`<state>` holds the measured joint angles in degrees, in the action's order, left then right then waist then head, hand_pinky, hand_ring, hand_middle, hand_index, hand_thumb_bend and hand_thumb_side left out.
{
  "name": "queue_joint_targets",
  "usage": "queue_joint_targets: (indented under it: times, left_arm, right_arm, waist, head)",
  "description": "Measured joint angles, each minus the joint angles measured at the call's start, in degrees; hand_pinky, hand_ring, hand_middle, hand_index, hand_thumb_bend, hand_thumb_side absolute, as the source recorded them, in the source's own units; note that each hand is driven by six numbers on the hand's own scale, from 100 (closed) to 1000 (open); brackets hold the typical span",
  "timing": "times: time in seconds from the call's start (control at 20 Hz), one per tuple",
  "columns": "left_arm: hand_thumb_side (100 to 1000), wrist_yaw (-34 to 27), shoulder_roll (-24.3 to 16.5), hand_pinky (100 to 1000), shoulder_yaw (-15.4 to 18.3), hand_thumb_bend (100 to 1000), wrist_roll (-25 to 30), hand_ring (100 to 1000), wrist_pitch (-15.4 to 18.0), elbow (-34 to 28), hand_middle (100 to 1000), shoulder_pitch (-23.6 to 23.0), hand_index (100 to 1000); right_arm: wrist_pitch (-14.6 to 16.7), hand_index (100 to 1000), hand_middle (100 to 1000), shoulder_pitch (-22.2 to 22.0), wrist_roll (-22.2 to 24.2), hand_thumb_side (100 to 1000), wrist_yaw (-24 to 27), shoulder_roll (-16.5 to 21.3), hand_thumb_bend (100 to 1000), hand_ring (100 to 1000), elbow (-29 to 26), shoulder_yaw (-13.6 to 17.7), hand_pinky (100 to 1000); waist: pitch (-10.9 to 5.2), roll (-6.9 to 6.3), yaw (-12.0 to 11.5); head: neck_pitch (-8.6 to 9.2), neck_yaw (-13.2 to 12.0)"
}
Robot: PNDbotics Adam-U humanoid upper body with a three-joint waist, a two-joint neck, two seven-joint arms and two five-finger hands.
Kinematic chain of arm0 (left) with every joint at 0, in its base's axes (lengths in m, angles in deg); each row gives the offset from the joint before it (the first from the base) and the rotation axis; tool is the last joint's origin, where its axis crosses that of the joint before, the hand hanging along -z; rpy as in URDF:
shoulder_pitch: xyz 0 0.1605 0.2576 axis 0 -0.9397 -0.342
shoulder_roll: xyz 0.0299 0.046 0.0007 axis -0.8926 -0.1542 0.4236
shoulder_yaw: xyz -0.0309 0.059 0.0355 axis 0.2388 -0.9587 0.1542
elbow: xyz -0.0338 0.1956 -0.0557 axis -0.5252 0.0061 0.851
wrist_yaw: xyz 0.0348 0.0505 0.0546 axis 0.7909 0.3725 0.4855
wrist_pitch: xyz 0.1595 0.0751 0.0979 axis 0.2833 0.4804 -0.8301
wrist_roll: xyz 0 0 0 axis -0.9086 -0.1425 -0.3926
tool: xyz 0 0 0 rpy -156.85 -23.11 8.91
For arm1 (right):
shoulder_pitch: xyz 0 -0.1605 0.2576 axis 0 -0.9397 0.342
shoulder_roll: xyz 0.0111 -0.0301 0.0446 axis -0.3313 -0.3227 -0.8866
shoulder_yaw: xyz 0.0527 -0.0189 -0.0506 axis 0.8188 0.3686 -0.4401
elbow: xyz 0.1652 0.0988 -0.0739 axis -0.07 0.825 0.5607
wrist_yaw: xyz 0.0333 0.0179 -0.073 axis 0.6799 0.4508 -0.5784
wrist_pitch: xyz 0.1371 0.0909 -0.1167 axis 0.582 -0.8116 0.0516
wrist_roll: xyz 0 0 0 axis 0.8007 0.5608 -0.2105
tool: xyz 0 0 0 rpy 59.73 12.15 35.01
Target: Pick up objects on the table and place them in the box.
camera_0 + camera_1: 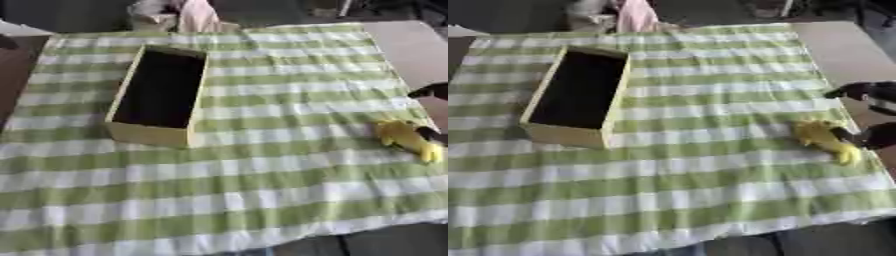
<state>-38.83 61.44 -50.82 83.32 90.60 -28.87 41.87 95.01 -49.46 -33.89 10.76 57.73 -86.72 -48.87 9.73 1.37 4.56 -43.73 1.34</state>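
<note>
No legible txt, seemingly.

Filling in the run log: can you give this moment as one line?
right hand at yellow object, grip unclear | box open, contents not visible | checked cloth | left hand not in view

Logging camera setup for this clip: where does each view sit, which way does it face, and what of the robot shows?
Left eye view: in the robot's head, looking down at the green checked cloth with the open box at left; only dark bits of the right hand show at the right edge.
Right eye view: same head, set slightly rightward; more of the right hand shows beside the yellow object.
Shared: cloth, box, yellow object, right hand; the left hand shows in neither.
</note>
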Motion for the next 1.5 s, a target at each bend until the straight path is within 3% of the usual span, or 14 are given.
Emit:
queue_joint_targets:
  times: [0.8, 1.5]
  left_arm:
    - [737, -0.04, 0.0, 483, 0.0, 100, 0.11, 942, -0.1, 0.0, 833, 0.0, 705]
    - [737, -0.18, 0.0, 482, 0.0, 100, 0.25, 945, -0.24, 0.0, 834, 0.0, 704]
  right_arm:
    - [-0.55, 984, 880, -0.06, 1.66, 633, 1.7, -0.78, 133, 927, 1.76, -0.69, 992]
    - [-0.71, 980, 884, -0.06, 3.05, 677, 1.45, -1.35, 168, 933, 3.89, -1.73, 1000]
  waist:
    - [0.25, 0.09, -0.27]
    - [0.55, 0.0, -0.3]
  head:
    - [0.03, -0.16]
    - [0.11, -0.13]
